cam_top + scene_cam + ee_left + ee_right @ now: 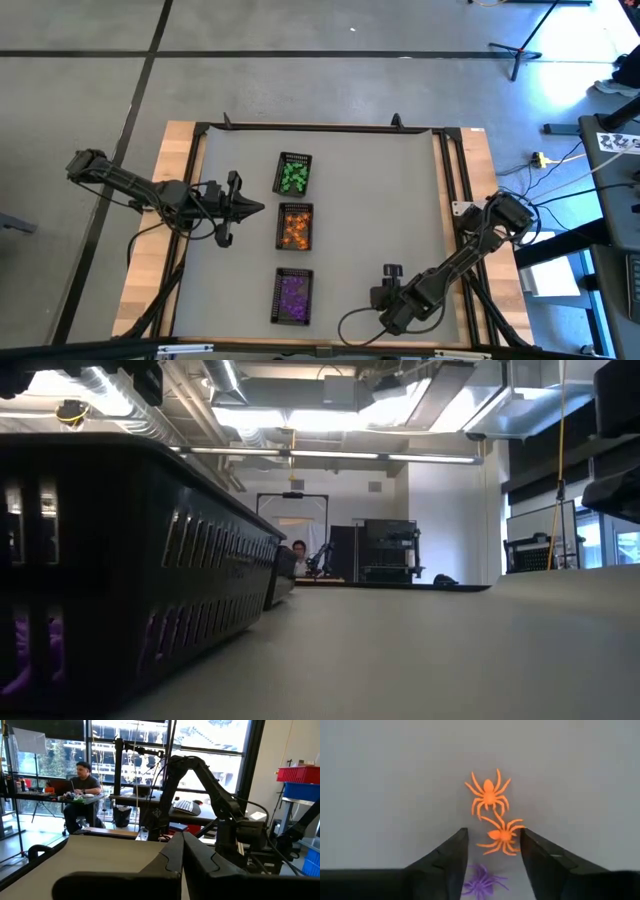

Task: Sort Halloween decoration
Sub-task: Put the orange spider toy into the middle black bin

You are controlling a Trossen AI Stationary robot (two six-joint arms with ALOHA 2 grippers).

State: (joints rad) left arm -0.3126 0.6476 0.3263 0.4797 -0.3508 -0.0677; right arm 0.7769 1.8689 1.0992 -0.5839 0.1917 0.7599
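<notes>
The right wrist view looks down on grey table with three tiny plastic spiders. One orange spider (488, 792) lies ahead of the fingers, and a second orange spider (501, 836) lies between them. A purple spider (482, 881) lies farther back between the fingers. My right gripper (493, 837) is open and points down at the table's near right part (390, 272). Its fingers stand on either side of the second orange spider. My left gripper (182, 851) is shut, held level left of the trays (250, 208), and holds nothing.
Three black mesh trays stand in a row down the table's middle: green pieces in the far tray (294, 173), orange in the middle tray (295, 226), purple in the near tray (293, 296), which also fills the low view's left (120, 580). People sit at desks beyond the table.
</notes>
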